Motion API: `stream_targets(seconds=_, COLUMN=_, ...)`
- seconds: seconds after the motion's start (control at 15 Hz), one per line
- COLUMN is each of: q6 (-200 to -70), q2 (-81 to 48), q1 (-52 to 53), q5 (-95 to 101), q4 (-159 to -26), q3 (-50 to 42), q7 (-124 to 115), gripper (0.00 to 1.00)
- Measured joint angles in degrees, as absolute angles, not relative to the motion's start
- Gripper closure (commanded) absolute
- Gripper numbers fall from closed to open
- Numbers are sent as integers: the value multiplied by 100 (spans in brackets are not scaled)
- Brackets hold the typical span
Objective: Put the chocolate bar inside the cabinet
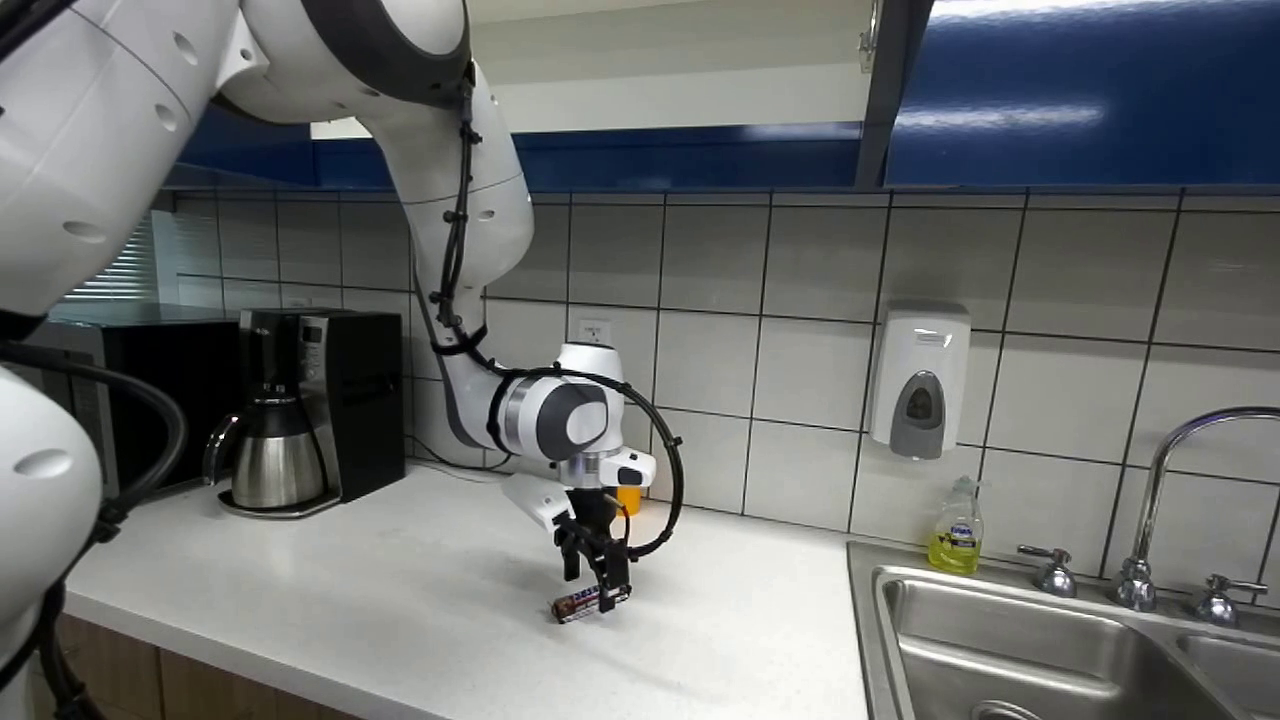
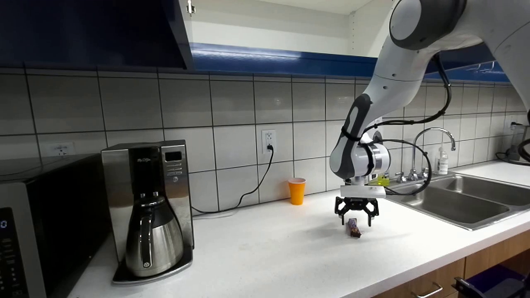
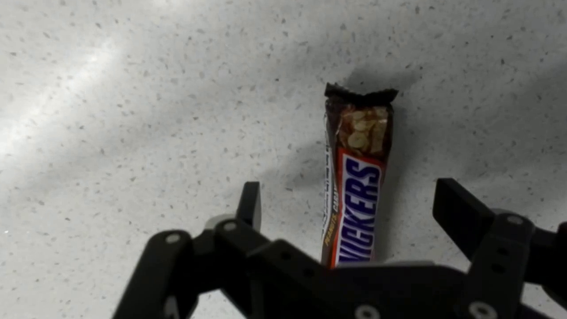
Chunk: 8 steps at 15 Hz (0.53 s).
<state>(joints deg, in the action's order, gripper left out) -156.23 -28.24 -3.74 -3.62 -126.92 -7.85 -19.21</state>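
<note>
I had the gripper [image 2: 356, 222] spread wide above the counter [image 2: 248, 248], with the bar [image 3: 358, 177] lying between its fingers [image 3: 250, 204] and, by the wrist view, touching neither. The bar rested on the counter, unheld, left of the sink [image 1: 873, 620]; the cup [image 2: 297, 192] stood well apart at the far side, so I judged it no bother to the grasp.

The step, as I read it, was the pick. The alignment looked good: the bar ran nearly square to the closing direction, so the fingers would meet its long sides, and the gaps to left and right seemed about even. Height was the doubtful part. I couldn't tell whether the tips were low enough to take the sides, so I reckoned on a small straight descent, stopping before they pressed into the counter. In both exterior views the near end poked out past the fingers, and the wrist view hid the far end; a grip too close to one end might let the bar droop. A slow, light close seemed wise on a slick wrapper, then a straight lift before heading for the cabinet [image 2: 281, 56], which hung open overhead, its lower edge the likeliest thing to bump.
</note>
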Motion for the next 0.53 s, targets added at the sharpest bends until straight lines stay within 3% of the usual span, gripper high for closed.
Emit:
stream_targets(seconds=0.27, q6=-15623, q2=-2943, q1=-276, q5=-362, q4=-12596, q3=-859, q7=-2003, gripper=0)
stream_targets(seconds=0.33, q6=-15623, q2=-2969, q1=-254, q5=-362, q4=-12574, q3=-876, q7=-2015, gripper=17)
stream_targets(seconds=0.53, q6=-15623, q2=-3040, q1=-216, q5=-362, q4=-12509, q3=-901, q7=-2032, gripper=42)
